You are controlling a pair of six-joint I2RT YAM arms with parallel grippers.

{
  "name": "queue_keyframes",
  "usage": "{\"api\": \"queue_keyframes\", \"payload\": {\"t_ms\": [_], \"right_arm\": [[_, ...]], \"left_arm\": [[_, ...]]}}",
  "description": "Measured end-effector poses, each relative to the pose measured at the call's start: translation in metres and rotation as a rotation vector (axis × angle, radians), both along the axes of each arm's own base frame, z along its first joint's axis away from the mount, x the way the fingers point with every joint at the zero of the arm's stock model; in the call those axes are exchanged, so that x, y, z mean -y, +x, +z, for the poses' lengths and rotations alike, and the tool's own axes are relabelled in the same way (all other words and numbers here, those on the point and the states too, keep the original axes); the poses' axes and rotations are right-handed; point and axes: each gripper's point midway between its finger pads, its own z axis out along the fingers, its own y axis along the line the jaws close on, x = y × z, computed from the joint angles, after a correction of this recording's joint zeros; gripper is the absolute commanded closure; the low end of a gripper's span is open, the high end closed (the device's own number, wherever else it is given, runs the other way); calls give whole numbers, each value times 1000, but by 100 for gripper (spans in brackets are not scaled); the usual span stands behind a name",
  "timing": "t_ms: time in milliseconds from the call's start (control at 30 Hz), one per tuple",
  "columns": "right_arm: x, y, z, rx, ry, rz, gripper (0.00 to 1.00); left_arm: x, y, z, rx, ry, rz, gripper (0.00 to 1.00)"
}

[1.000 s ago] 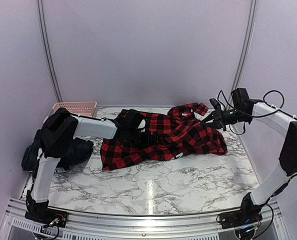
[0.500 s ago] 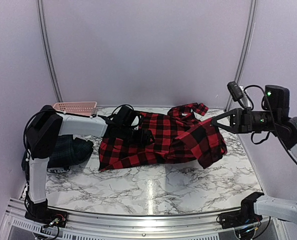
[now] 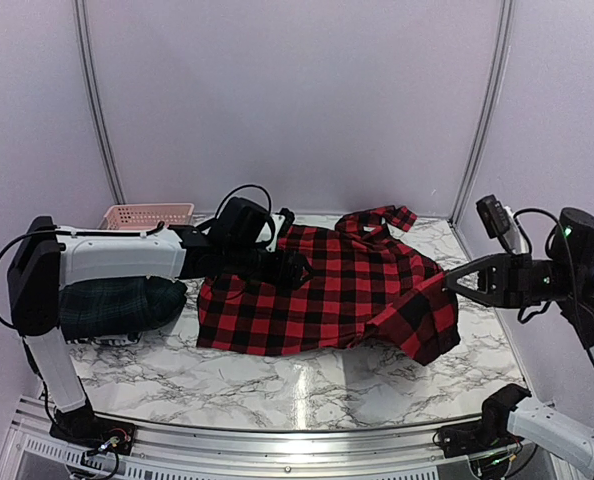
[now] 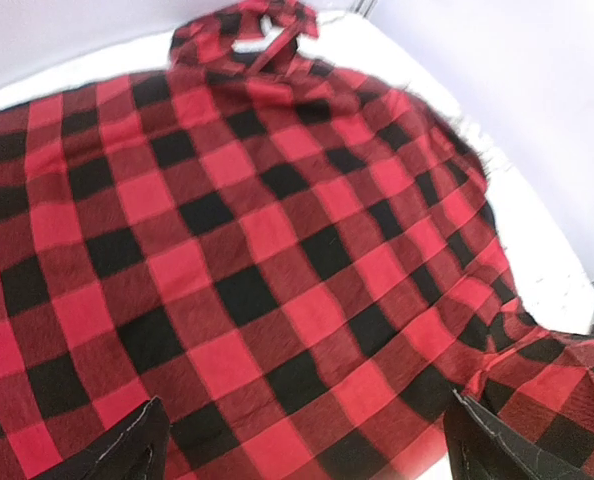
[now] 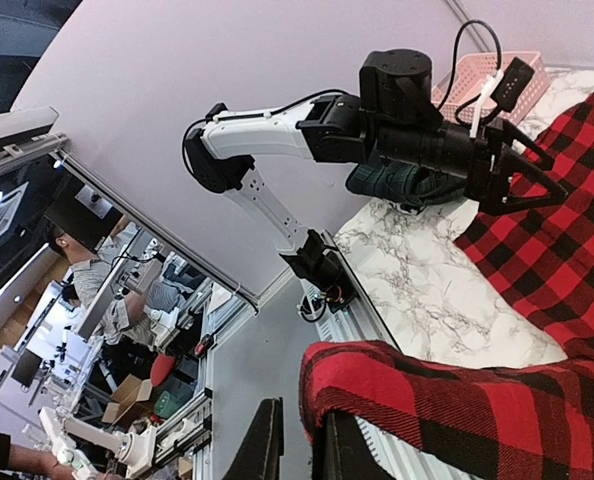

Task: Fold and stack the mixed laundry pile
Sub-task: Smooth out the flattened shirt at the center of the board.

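The red-and-black checked shirt point(image 3: 327, 290) lies spread over the middle of the marble table. My left gripper point(image 3: 295, 268) hovers over its upper left part, jaws wide open. The left wrist view shows the checked cloth point(image 4: 277, 230) below the gripper point(image 4: 305, 425), with nothing between the fingers. My right gripper point(image 3: 455, 280) is shut on the shirt's right edge and holds it lifted off the table. In the right wrist view the hem point(image 5: 417, 390) drapes over the gripper point(image 5: 302, 440). A dark green plaid garment point(image 3: 117, 305) lies bunched at the left. The navy and striped garments are not discernible.
A pink lattice basket point(image 3: 149, 214) stands at the back left corner, also seen in the right wrist view point(image 5: 487, 80). The marble table point(image 3: 307, 375) runs to a metal rail at its near edge. Grey walls close in behind and on both sides.
My right gripper has pulled the shirt's right edge outward and toward the near right, lifting it. The shirt is now stretched flatter. My left arm has risen higher over the shirt.
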Motion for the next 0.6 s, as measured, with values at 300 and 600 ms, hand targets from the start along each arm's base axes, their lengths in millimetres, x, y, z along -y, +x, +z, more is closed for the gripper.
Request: {"api": "queue_keyframes", "payload": {"t_ms": [300, 600], "right_arm": [[-7, 41, -143, -379, -207, -77, 98], [-30, 63, -214, -489, -481, -12, 63]], "left_arm": [[-26, -4, -36, -17, 110, 68, 1], [-71, 19, -32, -84, 67, 234, 1]]}}
